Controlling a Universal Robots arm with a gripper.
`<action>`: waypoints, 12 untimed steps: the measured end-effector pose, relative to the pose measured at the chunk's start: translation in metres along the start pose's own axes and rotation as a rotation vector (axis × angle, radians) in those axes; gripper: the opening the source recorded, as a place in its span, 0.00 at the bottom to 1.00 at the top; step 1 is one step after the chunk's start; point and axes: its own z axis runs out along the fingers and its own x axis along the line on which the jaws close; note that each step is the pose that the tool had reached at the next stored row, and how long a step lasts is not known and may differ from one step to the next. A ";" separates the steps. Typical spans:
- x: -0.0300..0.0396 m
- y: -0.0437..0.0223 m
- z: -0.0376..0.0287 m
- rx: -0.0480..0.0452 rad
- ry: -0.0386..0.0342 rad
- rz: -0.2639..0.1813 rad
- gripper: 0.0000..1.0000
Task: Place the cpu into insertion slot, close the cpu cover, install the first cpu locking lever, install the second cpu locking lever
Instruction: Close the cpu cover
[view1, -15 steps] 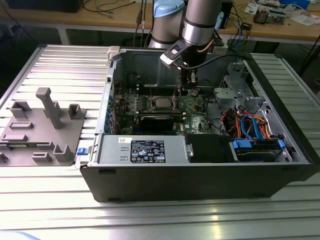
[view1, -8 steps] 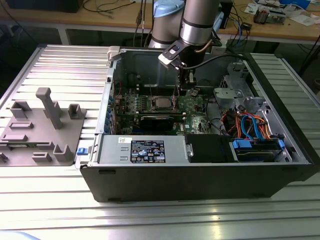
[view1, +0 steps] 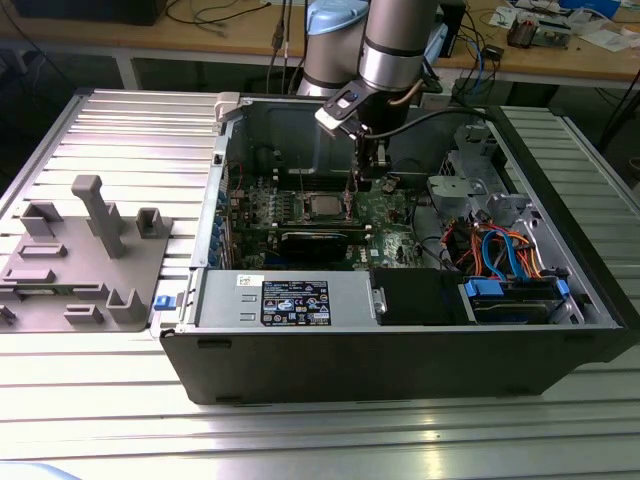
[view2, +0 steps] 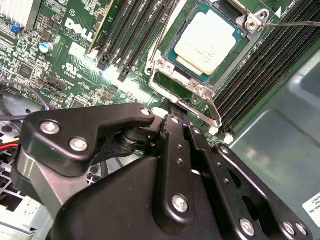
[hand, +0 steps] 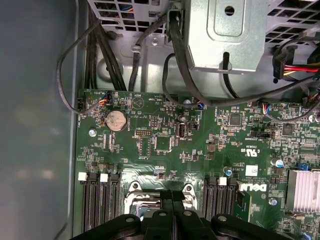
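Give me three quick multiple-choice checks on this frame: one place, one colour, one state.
1. Where is the cpu?
A) on the grey tray
B) in the insertion slot
C) on the heatsink

2. What colour is the circuit board?
A) red
B) white
C) green

3. How is the computer case?
A) side open, insides exposed
B) closed up
C) standing upright

Key:
1 B: the second wrist view shows the silver chip sitting in the socket.
2 C: the board is green in both wrist views.
3 A: the exterior view looks straight in at the board.
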 end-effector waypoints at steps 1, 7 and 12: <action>0.0002 -0.0024 0.0009 0.0000 0.0001 0.000 0.11; 0.0013 -0.0155 0.0085 0.0001 0.0000 0.000 0.11; 0.0016 -0.0181 0.0100 0.0000 0.0000 0.000 0.11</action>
